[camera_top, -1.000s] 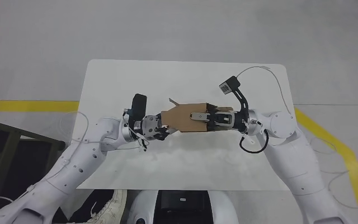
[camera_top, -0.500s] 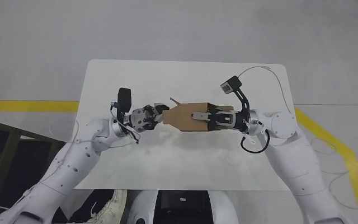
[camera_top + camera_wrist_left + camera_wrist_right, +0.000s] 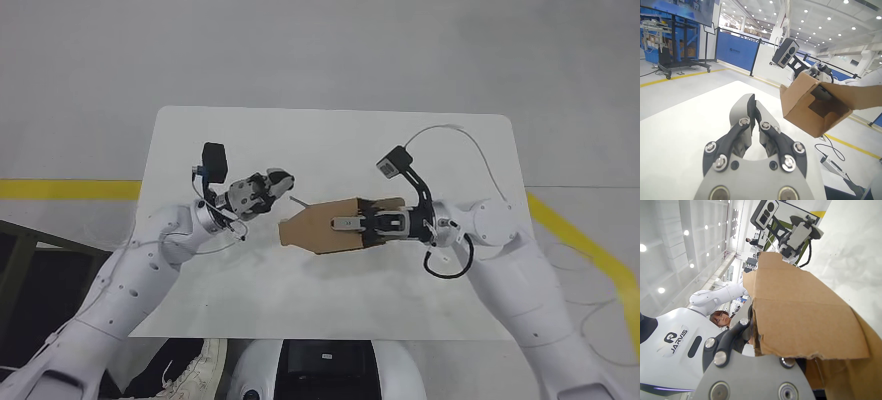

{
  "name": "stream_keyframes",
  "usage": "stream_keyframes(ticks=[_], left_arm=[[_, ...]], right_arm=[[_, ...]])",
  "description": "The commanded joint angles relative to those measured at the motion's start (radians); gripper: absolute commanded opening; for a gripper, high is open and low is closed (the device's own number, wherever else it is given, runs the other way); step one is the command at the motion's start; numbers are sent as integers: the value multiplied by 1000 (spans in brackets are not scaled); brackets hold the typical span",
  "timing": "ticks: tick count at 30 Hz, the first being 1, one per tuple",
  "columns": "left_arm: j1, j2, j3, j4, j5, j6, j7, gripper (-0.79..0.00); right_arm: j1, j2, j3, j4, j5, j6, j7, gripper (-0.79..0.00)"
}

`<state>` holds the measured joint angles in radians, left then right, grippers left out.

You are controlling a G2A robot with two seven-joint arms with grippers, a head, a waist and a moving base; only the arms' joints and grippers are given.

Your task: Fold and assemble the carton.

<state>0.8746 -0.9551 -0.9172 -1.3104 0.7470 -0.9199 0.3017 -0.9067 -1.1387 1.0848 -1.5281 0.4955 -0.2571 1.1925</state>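
Note:
The brown carton (image 3: 318, 228) is held above the white table (image 3: 330, 140), partly folded, its open end toward the left arm. In the left wrist view the carton (image 3: 806, 106) shows its hollow inside and one long flap sticking out. My right gripper (image 3: 352, 222) is shut on the carton's wall, one finger (image 3: 743, 321) outside the carton (image 3: 800, 317) and the other hidden behind the cardboard. My left gripper (image 3: 274, 184) hangs a short way from the carton's open end, apart from it. Its fingers (image 3: 751, 106) are shut on nothing.
The table's near edge (image 3: 330, 336) lies well below the carton in the top view. A yellow floor line (image 3: 60, 188) runs past both sides of the table. A dark frame (image 3: 40, 262) stands at the left beside the table.
My left gripper has drawn back from the carton's end, away and to the left. The right arm has swung the carton nearer and tilted it.

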Motion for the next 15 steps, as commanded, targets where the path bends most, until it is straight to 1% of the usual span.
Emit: stream_keyframes(ticks=[1,7,15], left_arm=[[-6,-6,4,-3,0,-6,-5,-785],[-10,-19,-1,-15,22,-28,-2,-785],[16,-19,-42,-45,78,-86,15,-785]], right_arm=[[3,-1,-5,6,2,0,-1,-785],[13,-2,-8,19,-5,4,-8,-785],[9,0,7,21,-6,2,-33,-785]])
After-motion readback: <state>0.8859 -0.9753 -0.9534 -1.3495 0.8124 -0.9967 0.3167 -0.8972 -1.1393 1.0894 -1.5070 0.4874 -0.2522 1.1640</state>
